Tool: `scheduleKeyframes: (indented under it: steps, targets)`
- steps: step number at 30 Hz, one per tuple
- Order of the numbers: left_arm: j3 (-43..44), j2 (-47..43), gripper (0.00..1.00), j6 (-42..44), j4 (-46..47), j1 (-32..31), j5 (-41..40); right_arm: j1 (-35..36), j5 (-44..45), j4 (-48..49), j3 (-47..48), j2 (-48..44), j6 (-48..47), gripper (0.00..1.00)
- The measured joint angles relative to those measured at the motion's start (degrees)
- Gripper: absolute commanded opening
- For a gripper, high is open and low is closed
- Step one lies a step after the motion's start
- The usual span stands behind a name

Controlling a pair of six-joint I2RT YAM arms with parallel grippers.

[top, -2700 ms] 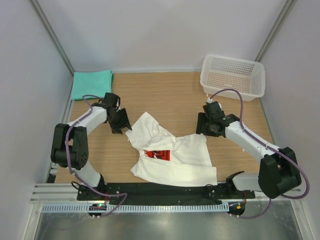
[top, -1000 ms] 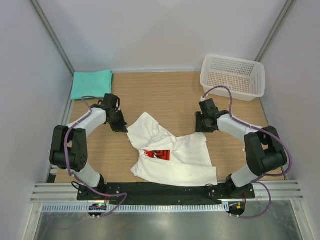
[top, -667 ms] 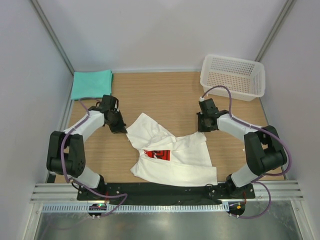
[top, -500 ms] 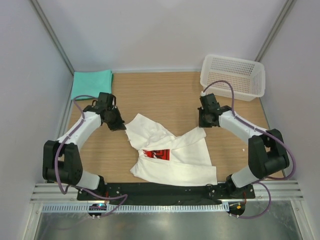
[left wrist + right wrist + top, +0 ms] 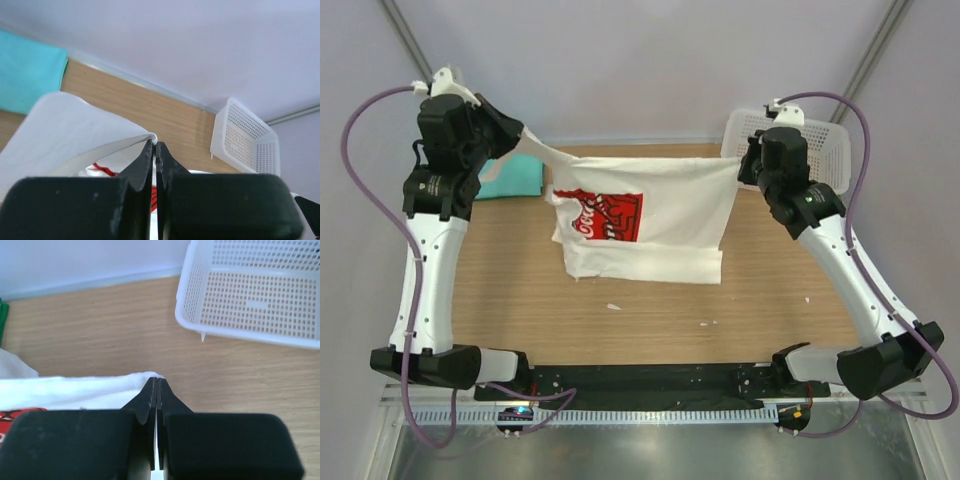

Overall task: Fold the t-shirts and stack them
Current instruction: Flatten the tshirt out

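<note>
Both sets of jaws are pinched shut, and each one holds a bit of the white shirt (image 5: 640, 215). My left gripper (image 5: 155, 145) has a thin fold of cloth right at its tips. My right gripper (image 5: 156, 382) has the other top corner. The shirt hangs in the air between the two sets of jaws, spread out like washing on a line. Its red picture faces the top camera. The bottom edge hangs below the jaws, over the table (image 5: 650, 330). I cannot tell if it touches the wood.

I think the job now is to lay the shirt down flat so I can fold it. To do that well, I should hold both arms at the same height with the top edge stretched. I must not pull so hard that the cloth slips out. The side near my left jaws looks pulled into a narrow strip, so I should watch for bunching there. I would let the bottom edge land first, then lay the rest down slowly.

The green shirt (image 5: 515, 178) lies folded below and beside my left jaws.

The white basket (image 5: 250, 337) sits just past my right jaws. I see nothing inside the part that shows.
</note>
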Motion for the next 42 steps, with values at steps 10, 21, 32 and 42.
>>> scheduleKeyframes:
  steps: [10, 21, 32, 42]
  targets:
    - [14.47, -0.42, 0.0, 8.79, -0.85, -0.68, -4.22, 0.0, 0.02, 3.23, 5.84, -7.61, -1.07, 0.01]
    - [28.33, -8.52, 0.0, 23.1, -2.71, -12.07, -11.76, 0.0, -8.92, 2.49, 9.29, -25.9, -1.01, 0.01]
    - [38.82, -13.03, 0.0, 36.39, 4.63, -22.51, -10.36, 0.04, -12.35, 1.77, 25.46, -27.12, 2.93, 0.01]
    - [21.86, -15.72, 0.0, 41.7, 13.88, -22.73, -10.78, 0.04, -10.27, -1.46, 16.17, -25.94, 5.29, 0.01]
